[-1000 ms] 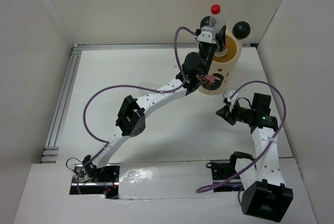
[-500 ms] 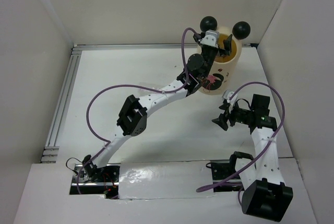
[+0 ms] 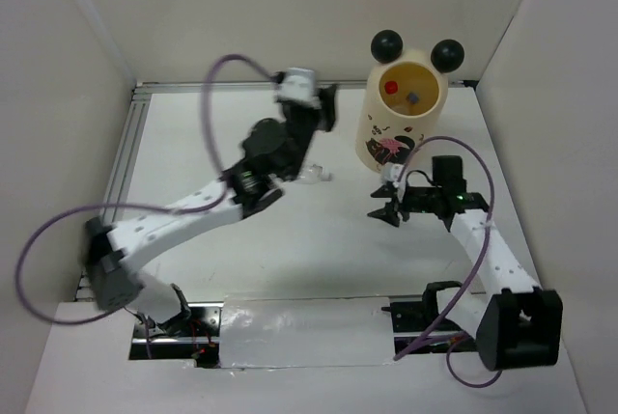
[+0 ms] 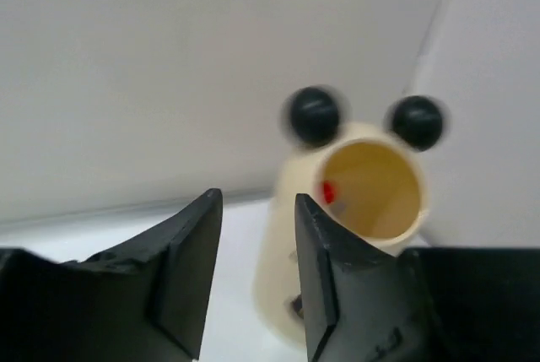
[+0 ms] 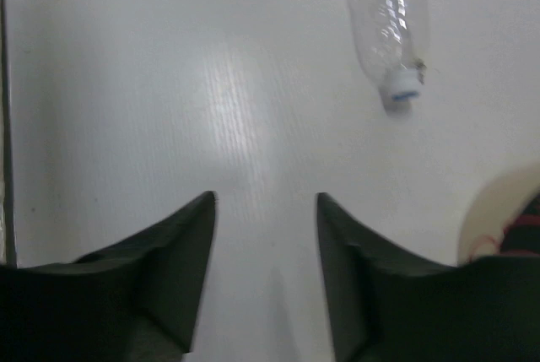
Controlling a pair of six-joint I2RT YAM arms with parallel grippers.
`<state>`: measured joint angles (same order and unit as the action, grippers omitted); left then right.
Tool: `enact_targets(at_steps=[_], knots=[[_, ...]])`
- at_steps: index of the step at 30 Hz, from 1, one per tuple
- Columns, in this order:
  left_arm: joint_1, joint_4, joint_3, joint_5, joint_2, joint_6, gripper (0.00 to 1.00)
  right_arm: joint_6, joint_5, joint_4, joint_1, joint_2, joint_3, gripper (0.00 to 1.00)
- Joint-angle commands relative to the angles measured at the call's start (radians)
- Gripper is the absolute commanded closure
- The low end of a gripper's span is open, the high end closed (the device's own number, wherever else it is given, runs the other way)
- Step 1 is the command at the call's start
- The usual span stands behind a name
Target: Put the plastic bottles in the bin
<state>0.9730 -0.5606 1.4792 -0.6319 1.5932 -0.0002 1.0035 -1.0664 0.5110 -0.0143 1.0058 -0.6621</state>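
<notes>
The cream-yellow bin [image 3: 401,134] with two black ball ears stands at the back right. Inside it I see a red cap [image 3: 390,88] of a plastic bottle and something grey. My left gripper [image 3: 326,110] hovers left of the bin, its jaws a little apart with nothing between them. The left wrist view looks past it [image 4: 257,197] at the bin [image 4: 287,227] and the red cap [image 4: 327,191]. One clear unlabelled bottle [image 3: 314,176] lies on the table. My right gripper [image 3: 381,204] is open and empty, in front of the bin. In its wrist view [image 5: 266,197] the clear bottle [image 5: 390,16] lies ahead.
An aluminium rail [image 3: 121,182] runs along the table's left side. White walls close in the back and both sides. Silver tape [image 3: 299,322] covers the near edge between the arm bases. The bin's base [image 5: 498,218] shows at the right wrist view's lower right.
The left gripper let the red-capped bottle drop into the bin, then swung left away from it. The right gripper opened and moved a little left.
</notes>
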Motion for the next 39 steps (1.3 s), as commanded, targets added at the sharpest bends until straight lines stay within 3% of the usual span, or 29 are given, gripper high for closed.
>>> enact_targets(at_steps=[1, 2, 3, 5, 6, 8, 12, 16, 21, 24, 30, 34, 39], knots=[[-0.094, 0.406, -0.279, -0.206, -0.278, -0.327, 0.48, 0.026, 0.148, -0.19, 0.204, 0.114, -0.097, 0.35], [-0.124, 0.599, -0.418, -0.177, -0.417, -0.497, 0.39, 0.009, 0.199, -0.256, 0.303, 0.172, -0.129, 0.2], [-0.138, 0.695, -0.478, -0.166, -0.483, -0.585, 0.3, -0.012, 0.309, -0.3, 0.35, 0.2, -0.145, 0.12], [-0.172, 0.879, -0.578, -0.102, -0.653, -0.761, 0.08, -0.052, 0.402, -0.401, 0.42, 0.307, -0.215, 0.02], [-0.172, 0.951, -0.667, -0.082, -0.703, -0.896, 0.04, -0.068, 0.472, -0.425, 0.466, 0.35, -0.247, 0.0], [-0.172, 1.115, -0.747, -0.027, -0.845, -1.027, 0.02, -0.156, 0.548, -0.504, 0.497, 0.487, -0.356, 0.0], [-0.181, 1.176, -0.927, 0.031, -1.004, -1.214, 0.01, -0.209, 0.603, -0.479, 0.517, 0.724, -0.59, 0.0], [-0.172, 1.191, -0.976, 0.031, -1.101, -1.196, 0.01, -0.197, 0.562, -0.363, 0.58, 0.913, -0.816, 0.0], [-0.172, 1.261, -0.956, 0.006, -1.101, -1.196, 0.01, -0.177, 0.542, -0.094, 0.654, 1.17, -1.188, 0.0], [-0.163, 1.262, -0.947, 0.006, -1.113, -1.196, 0.01, -0.155, 0.511, 0.009, 0.675, 1.257, -1.318, 0.0], [-0.163, 1.28, -0.947, -0.003, -1.141, -1.169, 0.01, -0.146, 0.545, 0.089, 0.697, 1.366, -1.407, 0.0], [-0.163, 1.28, -0.947, -0.012, -1.141, -1.16, 0.01, -0.157, 0.699, 0.034, 0.706, 1.387, -1.355, 0.04], [-0.163, 1.28, -0.938, -0.003, -1.141, -1.15, 0.01, -0.157, 0.74, 0.034, 0.706, 1.41, -1.355, 0.1]])
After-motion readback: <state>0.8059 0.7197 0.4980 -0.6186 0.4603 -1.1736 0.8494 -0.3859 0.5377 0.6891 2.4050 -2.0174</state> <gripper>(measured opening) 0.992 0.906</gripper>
